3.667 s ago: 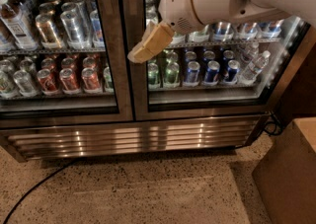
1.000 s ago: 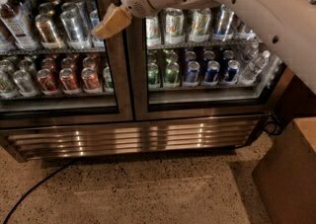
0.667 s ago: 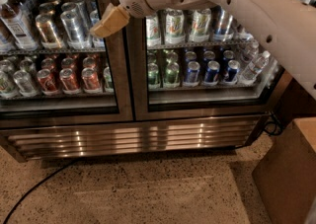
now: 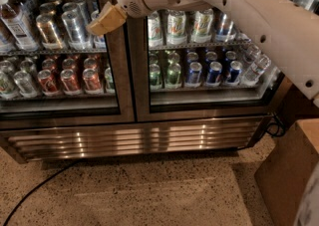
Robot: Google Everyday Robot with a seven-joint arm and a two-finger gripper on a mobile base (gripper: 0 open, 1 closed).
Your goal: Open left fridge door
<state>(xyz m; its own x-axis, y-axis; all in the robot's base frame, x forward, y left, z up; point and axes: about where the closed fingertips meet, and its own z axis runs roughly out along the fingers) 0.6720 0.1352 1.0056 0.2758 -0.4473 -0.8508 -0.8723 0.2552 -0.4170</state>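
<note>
pincer (image 4: pixel 99 23) is high in frame, a tan wedge at the end of the white arm (image 4: pixel 224 1), which comes in from the right edge across the right door (image 4: pixel 224 46). the tip points down-left and overlaps the dark inner gasket on the right-hand edge of the left fridge door (image 4: pixel 65 56), level with the upper can shelf. can't tell if the pincer is released or clenched, and it looks like it's at the door edge, but contact isn't confirmable from this angle. the left fridge door fills the left half of the fridge. it's shut, its steel frame flush with the right door's frame at the centre seam. behind its glass: silver cans (image 4: pixel 60 26) on the upper shelf with a bottle (image 4: pixel 15 21) at far left, and red cans (image 4: pixel 70 80) on the shelf below. behind the right door: green cans (image 4: pixel 164 73), then blue cans (image 4: pixel 204 73) on the lower shelf, pale green-labelled cans above. a brushed-steel louvred grille (image 4: pixel 134 140) runs under both doors. the speckled floor (image 4: pixel 149 190) has a black cable (image 4: pixel 35 192) running from under the grille to the bottom-left corner. a brown box (image 4: pixel 291 175) sits at lower right, beside the fridge's corner.
</note>
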